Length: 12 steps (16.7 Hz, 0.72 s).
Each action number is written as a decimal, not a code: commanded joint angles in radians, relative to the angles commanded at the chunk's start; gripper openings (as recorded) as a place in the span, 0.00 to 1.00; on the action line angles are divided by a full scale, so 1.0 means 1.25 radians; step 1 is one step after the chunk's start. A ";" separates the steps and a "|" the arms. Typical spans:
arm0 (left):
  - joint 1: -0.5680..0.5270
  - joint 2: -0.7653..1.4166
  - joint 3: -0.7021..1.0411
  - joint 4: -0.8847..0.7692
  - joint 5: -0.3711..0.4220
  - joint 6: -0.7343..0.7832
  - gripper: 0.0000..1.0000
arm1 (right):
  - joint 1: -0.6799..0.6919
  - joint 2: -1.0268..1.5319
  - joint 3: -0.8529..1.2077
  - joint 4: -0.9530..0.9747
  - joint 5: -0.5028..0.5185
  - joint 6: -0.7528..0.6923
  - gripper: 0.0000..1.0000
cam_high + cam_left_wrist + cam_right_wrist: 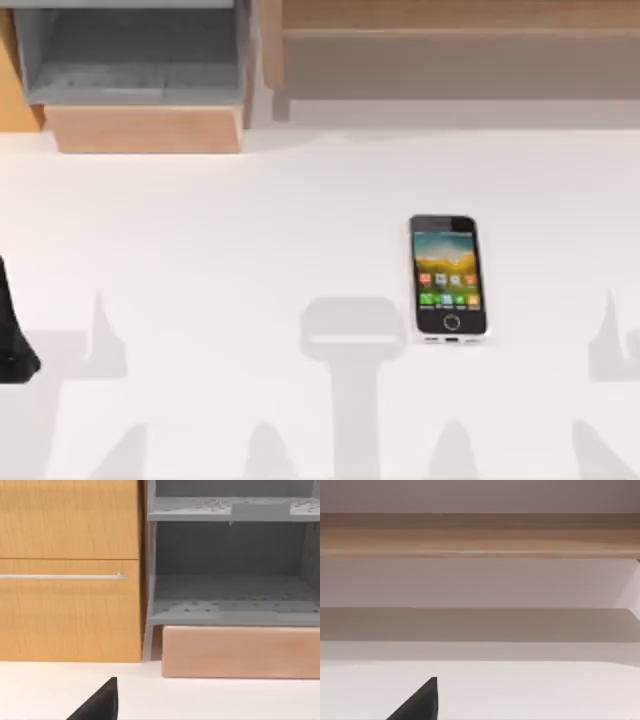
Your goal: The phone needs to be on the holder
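Phone point(448, 279) lies flat, screen up, on the white counter point(250, 220), right of centre, nothing touching it. Left arm parked at the counter's left edge, a dark bit of it visible from above. Left wrist view adds a wooden drawer front point(70, 570) with a metal handle, a grey shelf unit point(230, 570) beside it. Right wrist view has a wooden ledge point(480, 535). Can't tell whether either arm's fingers are spread or pressed together.

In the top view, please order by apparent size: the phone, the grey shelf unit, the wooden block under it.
1. Grey shelf unit, partly cut off by the picture's edge.
2. Wooden block.
3. Phone, though not far behind the block.
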 joint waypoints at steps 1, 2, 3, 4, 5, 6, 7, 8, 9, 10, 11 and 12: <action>0.000 0.000 0.000 0.000 0.000 0.000 1.00 | 0.000 0.000 0.000 0.000 0.000 0.000 1.00; 0.000 0.000 0.000 0.000 0.000 0.000 1.00 | 0.000 0.000 0.000 0.000 0.000 0.000 1.00; 0.000 0.000 0.000 0.000 0.000 0.000 1.00 | 0.003 0.008 0.008 -0.006 0.000 0.003 1.00; 0.000 0.000 0.000 0.000 0.000 0.000 1.00 | 0.008 0.024 0.024 -0.017 -0.001 0.009 1.00; 0.000 0.000 0.000 0.000 0.000 0.000 1.00 | 0.016 0.050 0.049 -0.034 -0.001 0.017 1.00; 0.000 0.000 0.000 0.000 0.000 0.000 1.00 | 0.026 0.083 0.083 -0.056 -0.002 0.029 1.00; 0.000 0.000 0.000 0.000 0.000 0.000 1.00 | 0.038 0.125 0.124 -0.082 -0.002 0.042 1.00; 0.000 0.000 0.000 0.000 0.000 0.000 1.00 | 0.051 0.176 0.173 -0.112 -0.002 0.057 1.00; 0.000 0.000 0.000 0.000 0.000 0.000 1.00 | 0.065 0.235 0.227 -0.145 -0.001 0.074 1.00; 0.000 0.000 0.000 0.000 0.000 0.000 1.00 | 0.081 0.303 0.286 -0.182 -0.001 0.092 1.00; 0.000 0.000 0.000 0.000 0.000 0.000 1.00 | 0.097 0.379 0.350 -0.222 -0.001 0.111 1.00; 0.000 0.000 0.000 0.000 0.000 0.000 1.00 | 0.115 0.464 0.416 -0.265 0.000 0.131 1.00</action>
